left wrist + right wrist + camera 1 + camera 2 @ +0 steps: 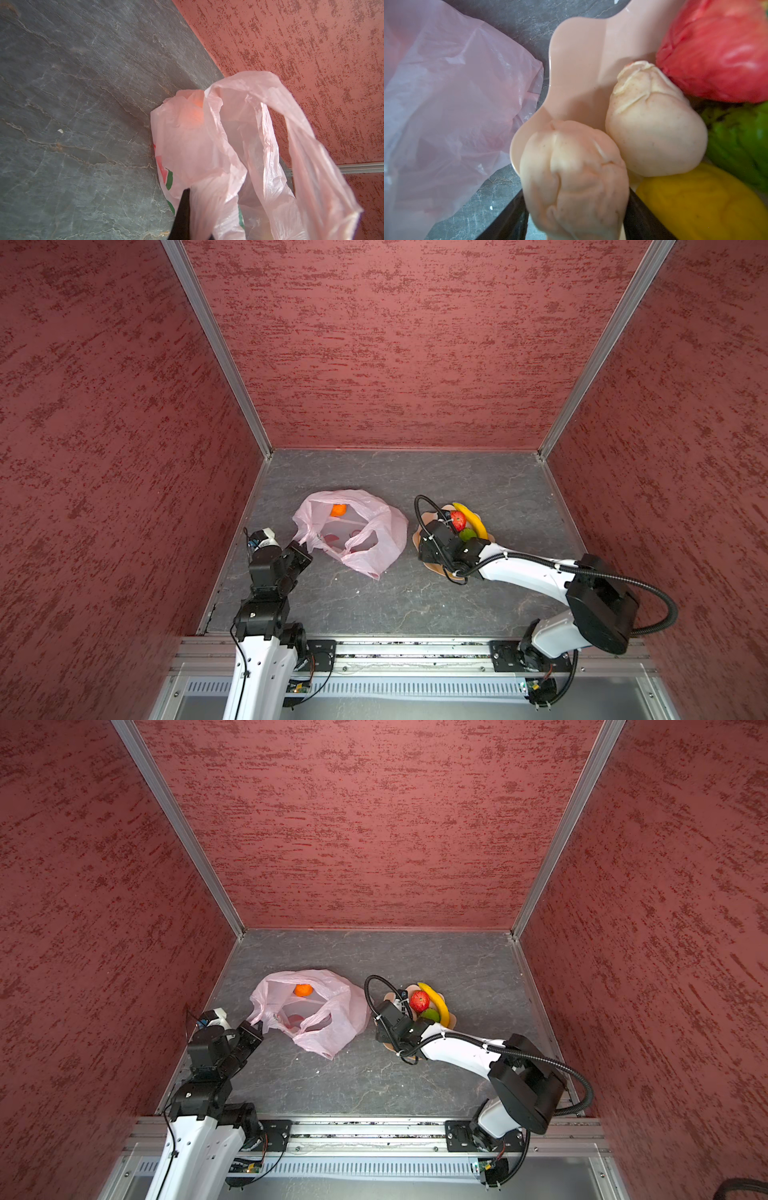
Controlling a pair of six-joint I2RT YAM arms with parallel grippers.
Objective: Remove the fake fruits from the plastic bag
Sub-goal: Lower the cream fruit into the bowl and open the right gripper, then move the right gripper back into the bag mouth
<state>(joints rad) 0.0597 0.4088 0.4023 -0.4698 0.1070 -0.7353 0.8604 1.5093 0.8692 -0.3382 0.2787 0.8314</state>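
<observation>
Arm (523,572) outstretched, fingers (512,218) astride cream fruit (571,176)

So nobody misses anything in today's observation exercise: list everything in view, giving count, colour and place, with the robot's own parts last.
plastic bag: one, pale pink, on the table left of the plate
orange fruit: one, orange, inside the plastic bag
plate: one, tan, on the table
banana: one, yellow, on the plate
red fruit: one, red, on the plate
green fruit: one, green, on the plate
cream fruits: two, cream-white, at the plate's bag side
bumpy yellow fruit: one, yellow, beside the green fruit
table: one, grey
walls: three, red, around the table
left hand: black, shut on the plastic bag's edge
right hand: black, fingers either side of one cream fruit; grip unclear
</observation>
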